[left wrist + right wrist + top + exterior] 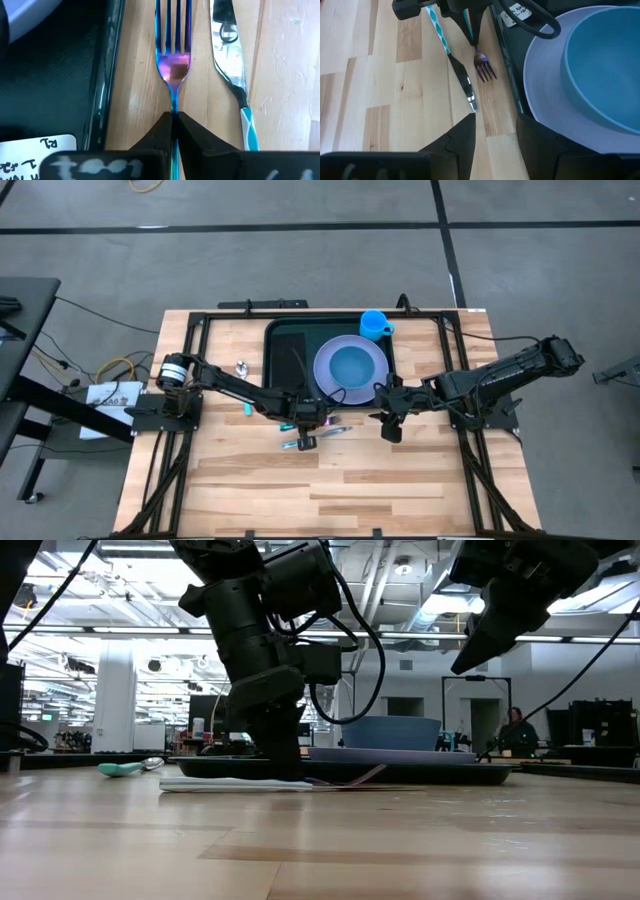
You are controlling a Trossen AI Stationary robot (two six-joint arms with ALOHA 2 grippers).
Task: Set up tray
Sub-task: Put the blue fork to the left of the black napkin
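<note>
There, one fork (173,70) (left gripper's (173,120)), one knife (231,75), one tray (285,340)

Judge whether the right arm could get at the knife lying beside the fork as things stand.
Probably yes. The right gripper hangs open above bare wood near the tray, and the knife lies uncovered ahead of it. The left gripper, shut on the fork alongside, crowds that spot.

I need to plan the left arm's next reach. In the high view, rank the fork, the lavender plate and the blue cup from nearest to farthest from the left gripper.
1. Fork: gripped by the handle in the left gripper, on the table just outside the tray.
2. Lavender plate: inside the tray, holding a blue bowl.
3. Blue cup: at the tray's far right corner.
</note>
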